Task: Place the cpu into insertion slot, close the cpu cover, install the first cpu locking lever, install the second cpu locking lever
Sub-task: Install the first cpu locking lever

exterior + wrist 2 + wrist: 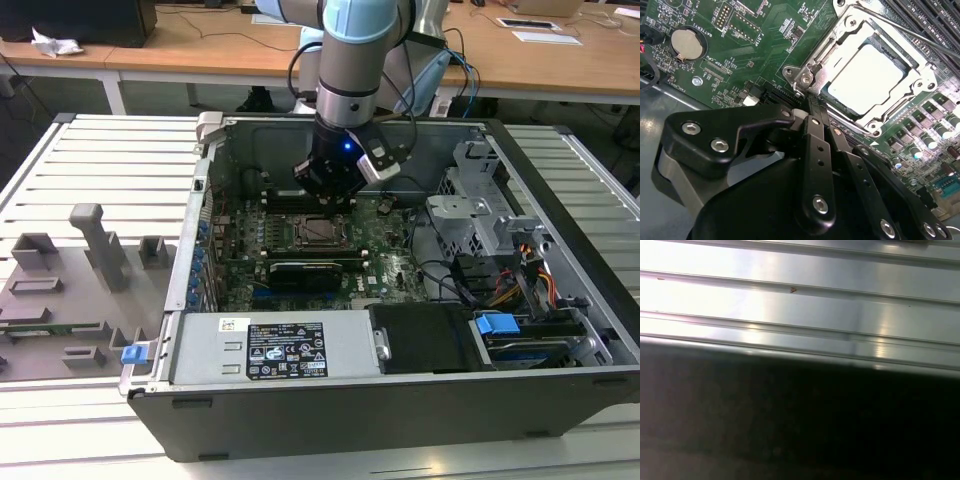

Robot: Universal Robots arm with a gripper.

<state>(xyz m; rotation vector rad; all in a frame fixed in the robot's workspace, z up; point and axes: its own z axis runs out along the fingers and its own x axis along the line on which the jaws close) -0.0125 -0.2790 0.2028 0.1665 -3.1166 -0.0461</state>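
The cpu [865, 82], a pale silver square, lies in the insertion slot [320, 232] on the green motherboard [765, 30]. The cpu cover [914, 95], a silver metal frame, is folded down around it. A thin metal locking lever [910, 32] runs along one side of the socket. My gripper [816, 111] hangs low over the board with its two black fingers [816, 145] pressed together, tips right at the socket's corner hinge [805, 79], holding nothing that I can see. In the exterior view the gripper [324, 200] sits just behind the socket inside the open case.
A coin battery [686, 42] and memory slots [932, 17] flank the socket. A long black card [300, 272], the power supply [270, 345], a drive cage [470, 210] and cables crowd the case. Grey fixtures [90, 250] stand on the ribbed table [800, 300] at the exterior view's left.
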